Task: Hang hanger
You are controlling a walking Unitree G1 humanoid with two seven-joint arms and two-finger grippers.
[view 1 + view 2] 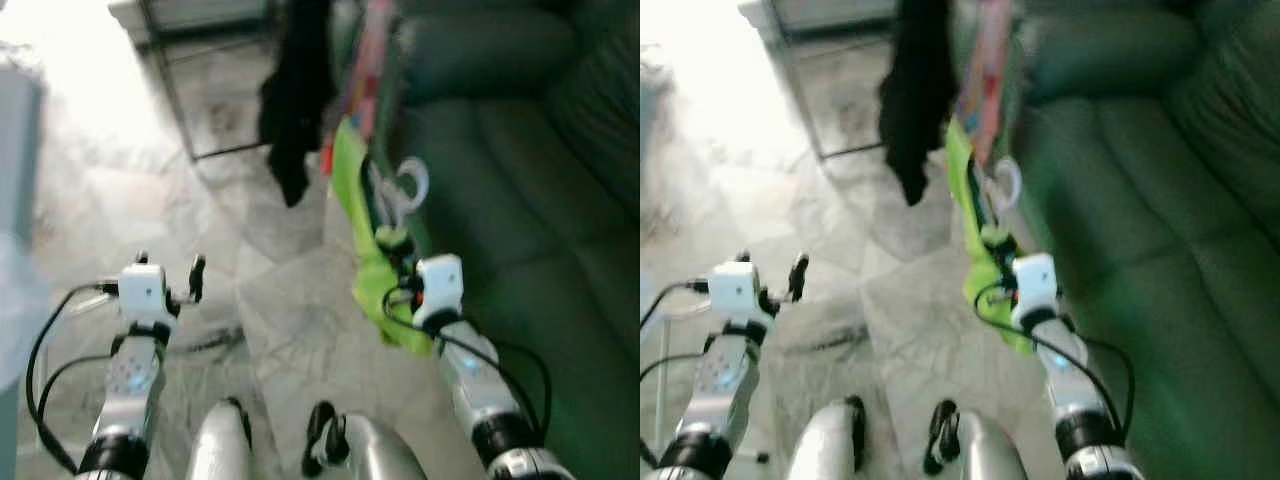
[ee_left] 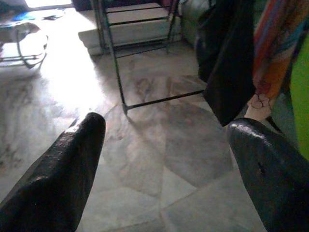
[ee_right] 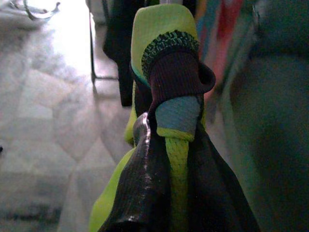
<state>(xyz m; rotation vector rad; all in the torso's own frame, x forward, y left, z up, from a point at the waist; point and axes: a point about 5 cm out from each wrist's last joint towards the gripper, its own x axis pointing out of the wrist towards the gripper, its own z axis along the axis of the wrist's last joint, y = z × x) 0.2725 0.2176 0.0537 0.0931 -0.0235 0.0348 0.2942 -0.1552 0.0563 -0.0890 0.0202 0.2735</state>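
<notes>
Beside the sofa (image 1: pixel 540 150), right gripper (image 1: pixel 392 243) clamps the green garment (image 1: pixel 372 260).

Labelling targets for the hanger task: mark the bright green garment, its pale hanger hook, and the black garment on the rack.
bright green garment (image 1: pixel 372 262): left eye view, mid fabric.
pale hanger hook (image 1: pixel 414 183): left eye view, the curve.
black garment (image 1: pixel 296 95): left eye view, middle of the cloth.

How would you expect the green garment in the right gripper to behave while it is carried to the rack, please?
Probably floppy: the green garment sags in folds below the right gripper. Likely light, since a pinch of the fingers on the bunched collar holds it. It may swing and brush the sofa beside it.
</notes>
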